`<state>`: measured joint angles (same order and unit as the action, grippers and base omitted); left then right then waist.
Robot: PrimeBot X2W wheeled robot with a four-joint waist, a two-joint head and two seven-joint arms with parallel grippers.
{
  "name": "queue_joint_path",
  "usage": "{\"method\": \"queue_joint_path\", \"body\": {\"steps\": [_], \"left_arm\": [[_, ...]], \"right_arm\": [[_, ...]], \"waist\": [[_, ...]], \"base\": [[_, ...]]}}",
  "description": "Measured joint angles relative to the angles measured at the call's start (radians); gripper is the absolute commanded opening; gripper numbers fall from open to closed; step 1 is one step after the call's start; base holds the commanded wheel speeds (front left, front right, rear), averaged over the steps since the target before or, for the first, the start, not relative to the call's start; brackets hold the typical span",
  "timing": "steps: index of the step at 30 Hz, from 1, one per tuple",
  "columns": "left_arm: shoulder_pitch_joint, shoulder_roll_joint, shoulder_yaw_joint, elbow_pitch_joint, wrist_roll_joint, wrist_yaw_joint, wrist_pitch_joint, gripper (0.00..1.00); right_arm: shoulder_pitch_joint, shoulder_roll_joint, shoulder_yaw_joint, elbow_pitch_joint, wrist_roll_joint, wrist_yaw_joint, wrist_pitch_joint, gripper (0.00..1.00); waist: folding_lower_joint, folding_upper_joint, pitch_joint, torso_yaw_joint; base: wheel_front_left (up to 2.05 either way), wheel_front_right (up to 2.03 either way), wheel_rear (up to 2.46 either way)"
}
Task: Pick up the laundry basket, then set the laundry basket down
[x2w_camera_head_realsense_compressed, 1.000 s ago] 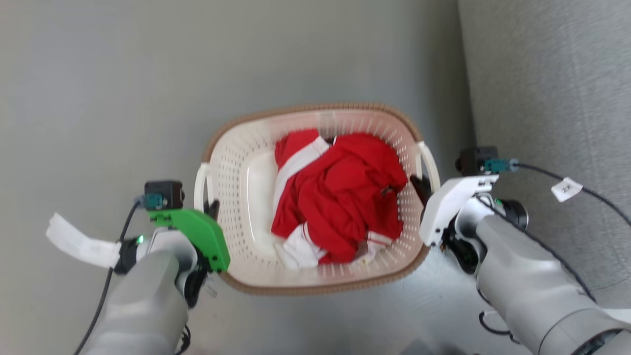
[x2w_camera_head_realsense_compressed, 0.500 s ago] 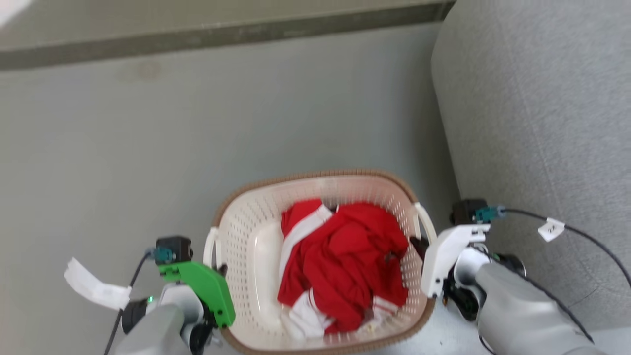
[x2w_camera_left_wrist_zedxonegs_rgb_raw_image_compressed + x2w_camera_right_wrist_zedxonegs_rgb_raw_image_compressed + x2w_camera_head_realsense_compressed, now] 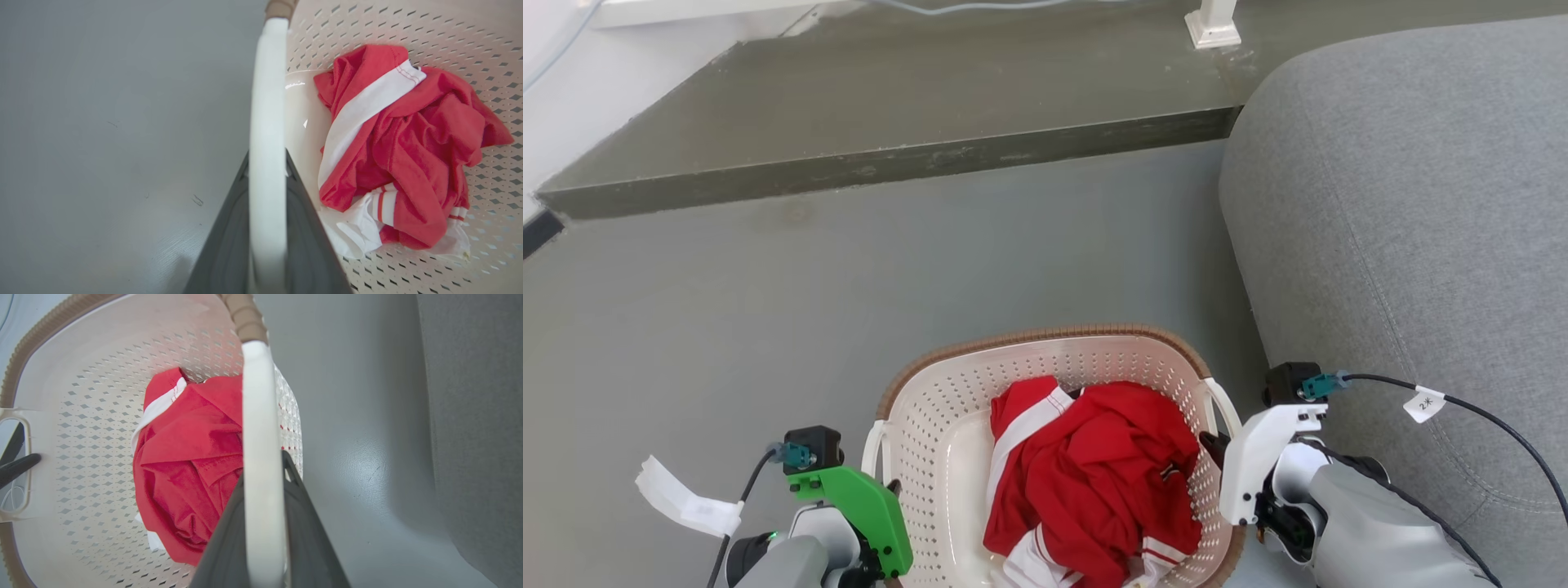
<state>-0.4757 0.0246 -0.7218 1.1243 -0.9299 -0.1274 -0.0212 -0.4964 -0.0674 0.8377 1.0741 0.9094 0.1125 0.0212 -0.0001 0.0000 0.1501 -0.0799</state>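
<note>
Left gripper [image 3: 889, 488] and right gripper [image 3: 1211, 445] each pinch a side handle of the basket [image 3: 947, 408], fingers clamped on either side of the white loop; the basket seems to hang just above the floor [image 3: 727, 310], with red clothes [image 3: 1094, 482] heaped inside; lower both arms level and together so it lands flat; the sofa [image 3: 1405, 204] stands just beside the right arm, crowding it; a raised ledge [image 3: 890, 155] lies well ahead.
</note>
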Motion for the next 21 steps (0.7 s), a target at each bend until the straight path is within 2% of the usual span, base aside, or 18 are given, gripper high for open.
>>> {"method": "queue_joint_path", "body": {"steps": [21], "left_arm": [[-0.002, 0.000, -0.022, 0.007, -0.023, 0.000, 0.011, 0.00]], "right_arm": [[-0.009, -0.001, 0.036, 0.016, 0.026, 0.000, 0.007, 0.00]], "waist": [[0.0000, 0.0000, 0.000, -0.003]], "base": [[0.00, 0.00, 0.00]]}}
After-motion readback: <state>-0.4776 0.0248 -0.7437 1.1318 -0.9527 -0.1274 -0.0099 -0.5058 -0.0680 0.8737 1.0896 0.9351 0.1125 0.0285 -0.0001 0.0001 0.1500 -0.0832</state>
